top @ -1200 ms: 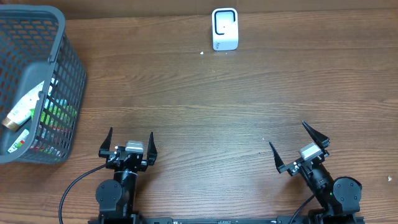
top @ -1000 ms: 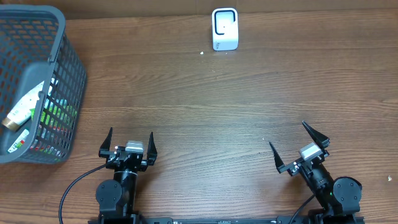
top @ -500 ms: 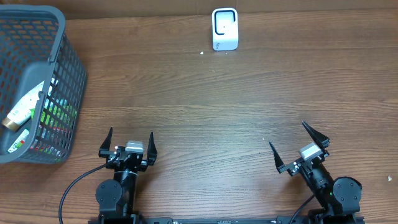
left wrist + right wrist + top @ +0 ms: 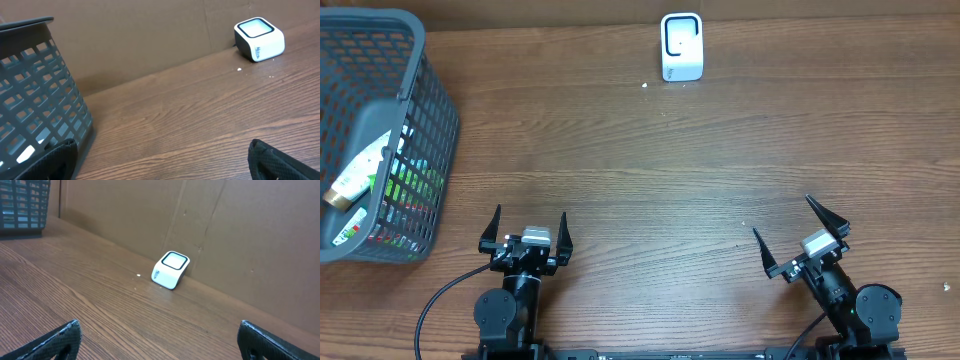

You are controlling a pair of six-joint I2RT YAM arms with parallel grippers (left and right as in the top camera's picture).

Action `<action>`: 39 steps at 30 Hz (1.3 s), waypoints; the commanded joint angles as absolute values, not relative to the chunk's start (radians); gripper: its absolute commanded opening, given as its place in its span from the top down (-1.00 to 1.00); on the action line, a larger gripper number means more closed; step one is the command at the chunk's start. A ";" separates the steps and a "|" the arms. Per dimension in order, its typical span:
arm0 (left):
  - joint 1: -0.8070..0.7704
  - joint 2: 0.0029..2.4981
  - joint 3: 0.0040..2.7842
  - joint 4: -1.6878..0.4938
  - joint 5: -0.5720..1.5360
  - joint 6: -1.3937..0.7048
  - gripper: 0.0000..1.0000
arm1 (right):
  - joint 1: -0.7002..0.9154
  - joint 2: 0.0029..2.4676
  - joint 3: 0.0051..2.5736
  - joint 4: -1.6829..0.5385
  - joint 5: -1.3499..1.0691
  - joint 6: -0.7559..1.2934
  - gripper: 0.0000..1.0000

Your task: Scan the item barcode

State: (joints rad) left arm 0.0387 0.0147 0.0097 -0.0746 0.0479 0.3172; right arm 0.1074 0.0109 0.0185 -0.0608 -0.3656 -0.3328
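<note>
Looking down from overhead, you have the left gripper and the right gripper both low at the near edge of the wooden table. Each has its jaws spread wide with nothing between them.

The items to scan lie in the grey mesh basket at the far left of the table. A pale tube with a brown cap rests slantwise against the basket's inner wall. Beneath it sit some colourful packets (too blurred through the mesh to name). No barcode can be made out on any of them.

The basket is to the left of the left gripper and a little farther up the table, not touching it. It is well apart from the right gripper, which is across the table on the other side.

The white barcode scanner stands at the far edge, roughly between the two arms and well away from both. Its dark-rimmed window faces up.

In the left wrist view you see the basket wall near on the left and the scanner far off to the right, against a cardboard backdrop. In the right wrist view the scanner sits ahead, and a corner of the basket shows at the upper left.
</note>
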 commanded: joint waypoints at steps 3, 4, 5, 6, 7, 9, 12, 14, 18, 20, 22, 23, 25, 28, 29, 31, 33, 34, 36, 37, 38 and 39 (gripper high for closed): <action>0.032 0.004 0.005 -0.075 0.044 0.307 -0.99 | 0.114 0.003 0.008 -0.055 -0.360 -0.321 -1.00; 0.032 0.004 0.005 -0.075 0.044 0.307 -0.99 | 0.114 0.003 0.008 -0.055 -0.360 -0.321 -1.00; 0.032 0.004 0.005 -0.075 0.044 0.307 -0.99 | 0.114 0.003 0.008 -0.055 -0.360 -0.321 -1.00; 0.032 0.004 0.005 -0.075 0.044 0.307 -0.99 | 0.114 0.003 0.008 -0.055 -0.360 -0.321 -1.00; 0.032 0.004 0.005 -0.075 0.044 0.307 -0.99 | 0.114 0.003 0.008 -0.055 -0.360 -0.321 -1.00; 0.032 0.004 0.005 -0.075 0.044 0.307 -0.99 | 0.114 0.003 0.008 -0.055 -0.360 -0.321 -1.00; 0.032 0.004 0.005 -0.075 0.044 0.307 -0.98 | 0.114 0.003 0.008 -0.055 -0.360 -0.321 -1.00; 0.032 0.004 0.005 -0.075 0.044 0.307 -1.00 | 0.114 0.003 0.008 -0.055 -0.360 -0.321 -1.00; 0.032 0.004 0.005 -0.074 0.044 0.307 -0.99 | 0.114 0.003 0.008 -0.055 -0.360 -0.321 -1.00; 0.032 0.004 0.005 -0.075 0.044 0.307 -0.99 | 0.114 0.003 0.008 -0.055 -0.360 -0.321 -1.00; 0.032 0.004 0.005 -0.075 0.033 0.311 -0.99 | 0.114 0.003 0.008 -0.055 -0.360 -0.321 -1.00; 0.032 0.004 0.005 -0.077 0.033 0.310 -1.00 | 0.114 0.003 0.008 -0.055 -0.360 -0.321 -1.00; 0.032 0.004 0.005 -0.076 0.034 0.298 -0.99 | 0.114 0.003 0.008 -0.055 -0.360 -0.321 -1.00; 0.032 0.004 0.005 -0.076 0.034 0.299 -0.99 | 0.114 0.003 0.008 -0.055 -0.360 -0.321 -1.00; 0.032 0.004 0.005 -0.075 0.038 0.298 -1.00 | 0.114 0.003 0.008 -0.055 -0.360 -0.321 -1.00; 0.032 0.004 0.005 -0.075 0.045 0.278 -0.99 | 0.114 0.003 0.008 -0.055 -0.360 -0.321 -1.00; 0.032 0.004 0.005 -0.075 0.044 0.249 -0.99 | 0.114 0.003 0.008 -0.055 -0.360 -0.321 -1.00; 0.032 0.004 0.005 -0.075 0.044 0.241 -0.99 | 0.114 0.003 0.008 -0.055 -0.360 -0.321 -1.00; 0.032 0.004 0.005 -0.075 0.044 0.237 -0.99 | 0.114 0.003 0.008 -0.055 -0.360 -0.321 -1.00; 0.032 0.004 0.005 -0.075 0.044 0.237 -0.99 | 0.114 0.003 0.008 -0.055 -0.360 -0.321 -1.00; 0.032 0.004 0.005 -0.075 0.044 0.232 -1.00 | 0.114 0.003 0.008 -0.055 -0.360 -0.321 -1.00; 0.032 0.004 0.005 -0.075 0.044 0.218 -0.99 | 0.114 0.003 0.008 -0.055 -0.360 -0.321 -1.00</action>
State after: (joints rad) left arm 0.0387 0.0147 0.0097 -0.0746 0.0475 0.2634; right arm 0.1074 0.0109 0.0185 -0.0608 -0.3660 -0.3325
